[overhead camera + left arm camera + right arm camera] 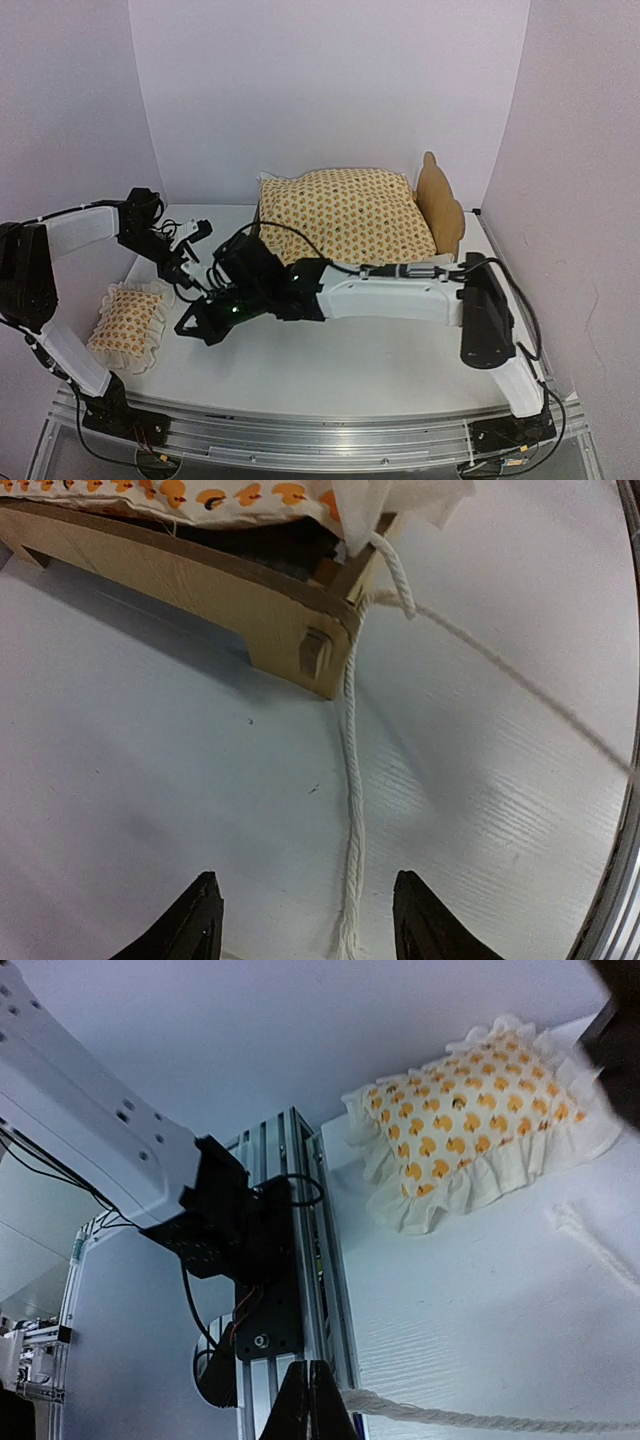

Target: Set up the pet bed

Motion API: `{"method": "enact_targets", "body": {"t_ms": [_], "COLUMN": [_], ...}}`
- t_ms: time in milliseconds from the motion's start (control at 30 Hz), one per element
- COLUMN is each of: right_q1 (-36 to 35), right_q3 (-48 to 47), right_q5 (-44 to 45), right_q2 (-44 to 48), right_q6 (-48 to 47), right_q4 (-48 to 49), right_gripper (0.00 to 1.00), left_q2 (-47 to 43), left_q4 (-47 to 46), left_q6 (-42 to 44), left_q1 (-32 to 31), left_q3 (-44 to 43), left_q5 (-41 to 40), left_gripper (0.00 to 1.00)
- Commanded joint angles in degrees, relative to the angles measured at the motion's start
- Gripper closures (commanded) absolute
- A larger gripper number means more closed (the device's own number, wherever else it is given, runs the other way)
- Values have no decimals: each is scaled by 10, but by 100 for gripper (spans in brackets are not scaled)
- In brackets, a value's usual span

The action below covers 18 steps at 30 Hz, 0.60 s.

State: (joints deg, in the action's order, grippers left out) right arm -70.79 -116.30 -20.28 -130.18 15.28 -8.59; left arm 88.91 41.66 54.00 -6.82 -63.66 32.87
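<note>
The pet bed point(441, 203) stands at the back of the table, its scalloped headboard on the right. A cream orange-patterned cushion point(345, 215) covers it. In the left wrist view a plywood corner of the pet bed point(290, 630) shows under the cushion point(200, 494). A white tie cord point(352, 770) runs from that corner down between my left gripper's point(308, 920) open fingers and lies on the table. My right gripper point(310, 1405) is shut on a tie cord point(480, 1421) that leads off to the right. In the top view, the left gripper point(203, 232) is left of the bed and the right gripper point(192, 330) reaches across to the front left.
A small ruffled pillow point(125, 325) lies at the front left of the table, also seen from the right wrist as a pillow point(480, 1130). An aluminium rail point(300, 1260) and the left arm's base point(230, 1230) stand at the table's near edge. White walls close in the back and sides.
</note>
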Motion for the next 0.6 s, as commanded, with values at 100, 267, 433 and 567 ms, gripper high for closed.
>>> {"method": "enact_targets", "body": {"t_ms": [100, 267, 433, 567], "right_q1": [1, 12, 63, 143], "right_q3": [-66, 3, 139, 206], "right_q5": [6, 64, 205, 342], "right_q2": [-62, 50, 206, 290], "right_q6": [28, -17, 12, 83], "right_q4": [13, 13, 1, -98], "right_gripper": [48, 18, 18, 19], "left_q2": [64, 89, 96, 61], "left_q4": [-44, -48, -32, -48], "left_q6": [-68, -27, -51, -37], "left_q1": [-3, -65, -97, -119], "left_q3": [-130, -178, -201, -168], "left_q5": [88, 51, 44, 42], "left_gripper": [35, 32, 41, 38]}}
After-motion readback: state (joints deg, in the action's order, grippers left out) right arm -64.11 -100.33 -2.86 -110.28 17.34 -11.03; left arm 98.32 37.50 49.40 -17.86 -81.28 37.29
